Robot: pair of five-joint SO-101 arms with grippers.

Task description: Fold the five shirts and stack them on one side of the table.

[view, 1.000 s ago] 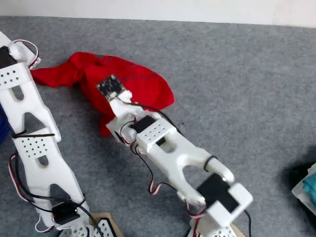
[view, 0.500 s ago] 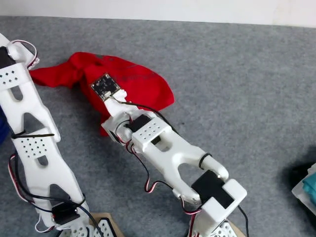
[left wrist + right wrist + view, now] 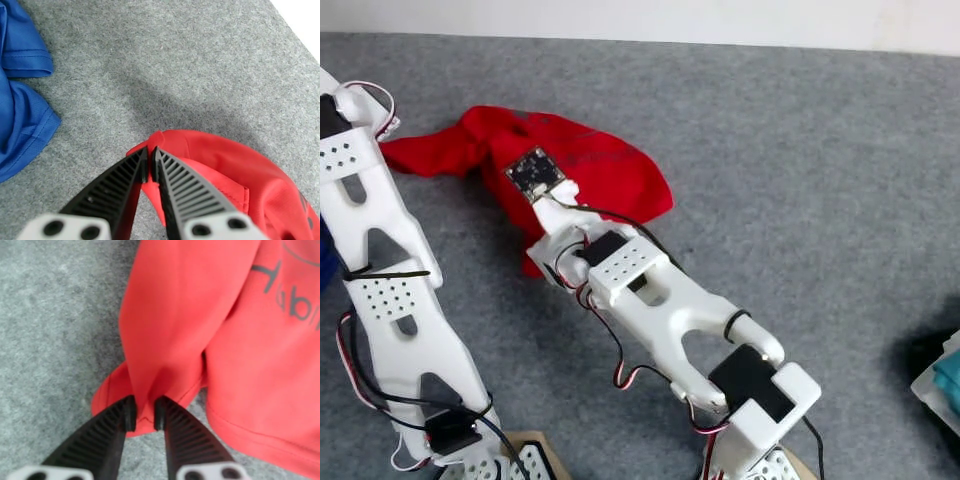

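A red shirt [image 3: 600,170] lies crumpled on the grey table at the far left. My left gripper [image 3: 150,167] is shut on a corner of the red shirt [image 3: 225,175], at the shirt's left tip beside the white left arm [image 3: 360,180]. My right gripper [image 3: 145,415] is closing on a fold of the red shirt [image 3: 225,330] at its near edge, under the right arm's wrist [image 3: 545,200]. A blue shirt [image 3: 20,95] lies on the table beyond the red one's corner in the left wrist view.
The grey felt table [image 3: 800,150] stretches to the right of the red shirt. A teal and white item [image 3: 945,385] sits at the right edge. A blue patch [image 3: 326,255] shows at the left edge behind the left arm.
The right arm's wrist shifted slightly left and back over the red shirt. The left arm stayed put.
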